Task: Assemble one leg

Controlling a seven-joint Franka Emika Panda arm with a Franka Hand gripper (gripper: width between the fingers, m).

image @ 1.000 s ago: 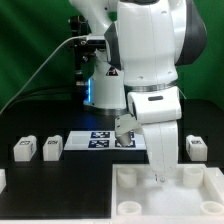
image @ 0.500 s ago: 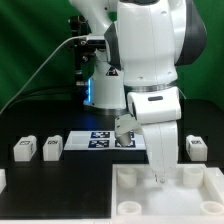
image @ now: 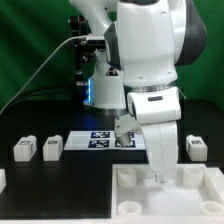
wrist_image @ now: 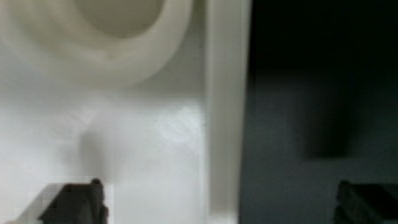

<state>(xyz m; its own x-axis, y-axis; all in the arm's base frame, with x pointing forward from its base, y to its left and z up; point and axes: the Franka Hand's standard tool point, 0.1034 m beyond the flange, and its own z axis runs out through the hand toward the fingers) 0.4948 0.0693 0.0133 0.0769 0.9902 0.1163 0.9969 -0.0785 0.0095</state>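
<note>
White tray (image: 135,186) sits under the gripper (image: 157,178), whose fingers are spread wide and hold nothing. The nearest leg (image: 197,149) lies just beyond, toward the exterior view's right, long side front to back.

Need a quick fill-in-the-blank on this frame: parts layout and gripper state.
1. The gripper hangs low over the white tray-like piece, and its jaws are ____.
2. Off the end of the marker board toward the exterior view's left, ____ legs stand side by side.
3. A lone leg stands on the exterior view's ____ side of the arm.

Missing words: open; two; right.
</note>
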